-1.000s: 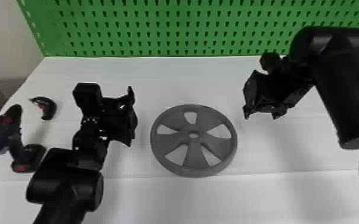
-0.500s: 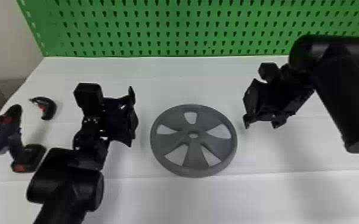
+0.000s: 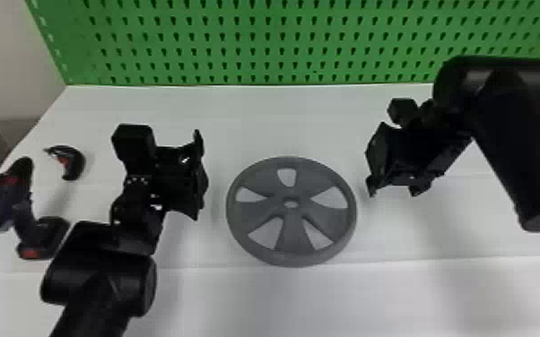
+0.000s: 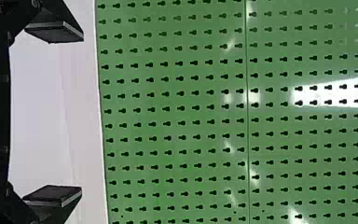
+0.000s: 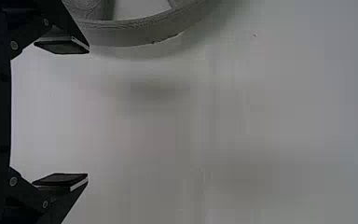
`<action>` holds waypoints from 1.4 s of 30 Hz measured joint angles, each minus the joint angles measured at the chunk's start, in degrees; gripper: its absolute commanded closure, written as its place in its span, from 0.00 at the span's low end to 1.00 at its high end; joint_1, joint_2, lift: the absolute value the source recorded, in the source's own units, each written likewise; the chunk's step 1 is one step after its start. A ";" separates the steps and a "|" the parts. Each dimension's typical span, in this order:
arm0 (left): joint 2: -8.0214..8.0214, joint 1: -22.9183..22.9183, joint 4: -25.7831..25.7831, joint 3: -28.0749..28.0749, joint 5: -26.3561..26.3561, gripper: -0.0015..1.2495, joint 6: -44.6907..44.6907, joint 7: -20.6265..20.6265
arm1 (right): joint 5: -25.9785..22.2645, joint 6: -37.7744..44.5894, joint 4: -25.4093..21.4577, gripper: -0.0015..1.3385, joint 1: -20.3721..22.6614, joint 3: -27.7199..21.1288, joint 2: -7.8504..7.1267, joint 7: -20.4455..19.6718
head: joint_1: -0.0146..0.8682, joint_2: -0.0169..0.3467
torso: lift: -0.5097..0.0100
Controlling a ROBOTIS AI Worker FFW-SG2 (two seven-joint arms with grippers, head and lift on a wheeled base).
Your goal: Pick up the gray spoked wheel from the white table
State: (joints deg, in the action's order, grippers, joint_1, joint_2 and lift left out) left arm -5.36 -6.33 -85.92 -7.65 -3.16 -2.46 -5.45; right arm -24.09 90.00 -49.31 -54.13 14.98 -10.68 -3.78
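The gray spoked wheel (image 3: pixel 292 246) lies flat on the white table (image 3: pixel 255 300) in the head view. To its left is my left gripper (image 3: pixel 199 174), apart from it; to its right and somewhat farther back is my right gripper (image 3: pixel 390 190), also apart. In the left wrist view my left gripper (image 4: pixel 53 114) stands open with nothing between its fingers. In the right wrist view my right gripper (image 5: pixel 61 112) is open and holds nothing, and part of the wheel's rim (image 5: pixel 140 35) shows beside one of its fingers.
A cordless drill (image 3: pixel 20 206) and a small curved black-and-red tool (image 3: pixel 72 163) lie on the table left of my left arm. A green pegboard (image 3: pixel 255 45) stands along the table's back edge.
My right gripper has come a little toward the front of the table and lower in the head view. The left arm and the wheel look unmoved.
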 measured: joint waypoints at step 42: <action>0.00 -0.70 0.23 -0.17 -0.36 0.10 -0.02 0.00 | -9.21 0.00 -0.09 0.23 -2.28 10.50 3.11 0.00 | 0.89 0.14 | 0.77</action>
State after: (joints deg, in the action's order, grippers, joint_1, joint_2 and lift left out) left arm -5.36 -7.03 -85.69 -7.82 -3.52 -2.48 -5.45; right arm -33.29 90.00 -49.39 -56.41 25.49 -7.57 -3.78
